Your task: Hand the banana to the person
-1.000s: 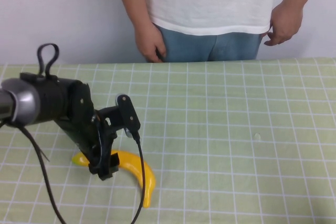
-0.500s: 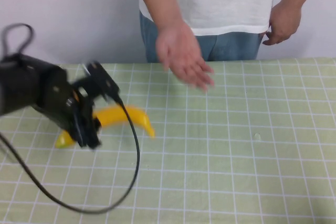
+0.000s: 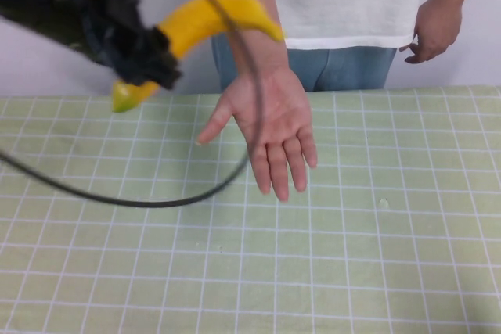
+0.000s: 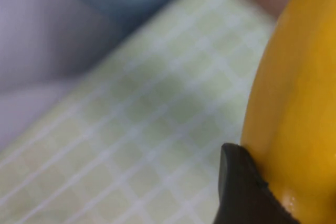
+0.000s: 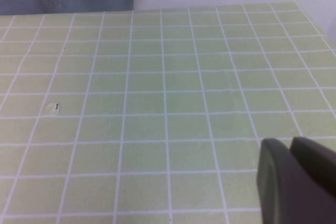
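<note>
The left gripper (image 3: 145,56) is clamped on one banana (image 3: 205,19), raised above the counter's (image 3: 376,256) far left edge, beside the person's (image 3: 344,5) one outstretched hand (image 3: 262,127). The right gripper (image 5: 294,182) hovers low; it is closed.

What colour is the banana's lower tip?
Greenish, on the yellow banana in the left end effector; high view shows it best.

No text, label, brand, number or sign can be read on anything in view.

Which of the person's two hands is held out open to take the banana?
The hand stretched palm-up over the table, just below the banana in the left gripper. The other hand hangs by the hip. The right gripper sits parked.
</note>
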